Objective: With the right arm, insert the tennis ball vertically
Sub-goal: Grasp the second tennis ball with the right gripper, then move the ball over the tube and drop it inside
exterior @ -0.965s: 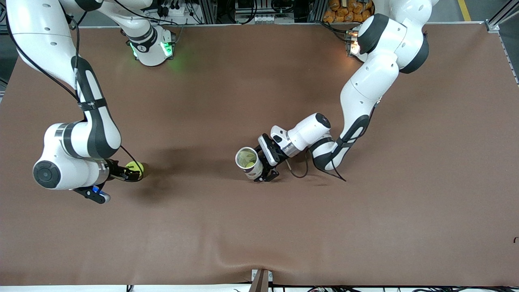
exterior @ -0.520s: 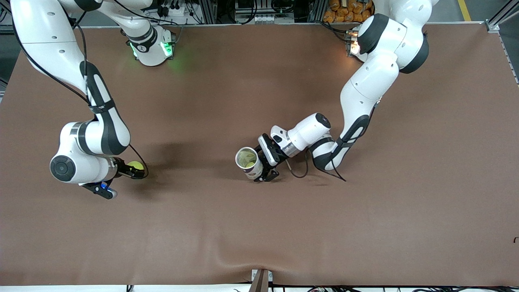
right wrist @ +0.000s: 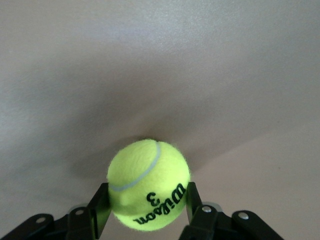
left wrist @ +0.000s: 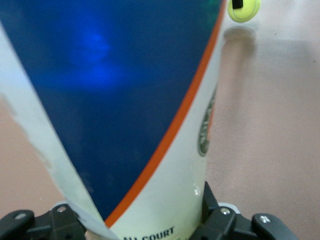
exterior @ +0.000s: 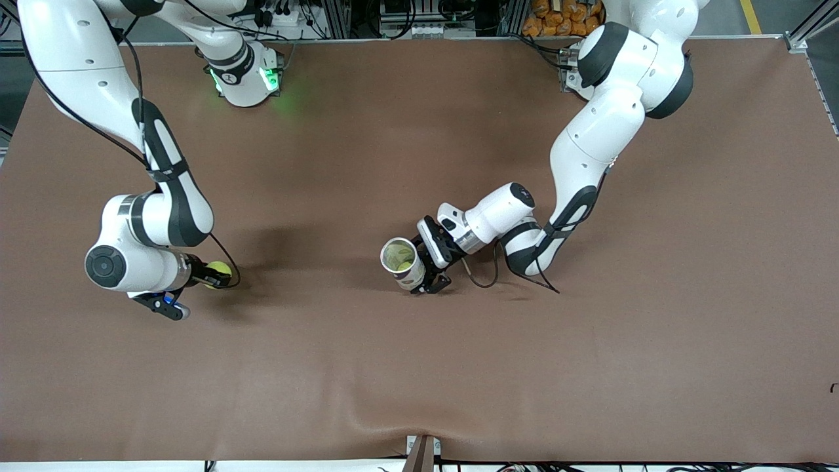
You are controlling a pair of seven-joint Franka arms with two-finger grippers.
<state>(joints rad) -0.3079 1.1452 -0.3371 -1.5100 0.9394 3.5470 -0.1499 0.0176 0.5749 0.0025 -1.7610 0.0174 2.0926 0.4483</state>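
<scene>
The pick looked done and the drop was still to come: at mid-left of the front view the right gripper [exterior: 221,275] had its jaws closed on the ball [exterior: 217,270] low by the table [exterior: 419,367]. At centre the left gripper [exterior: 429,262] clamped the can [exterior: 402,260] at a slant (mouth open, ball inside), well apart from it.

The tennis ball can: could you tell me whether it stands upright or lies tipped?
Tipped: the front view looks down into the can's open mouth, with the left gripper clamped on its side.

A robotics lab; brown-covered table [exterior: 419,367], aluminium framing [exterior: 803,29] (cables along the edge)
</scene>
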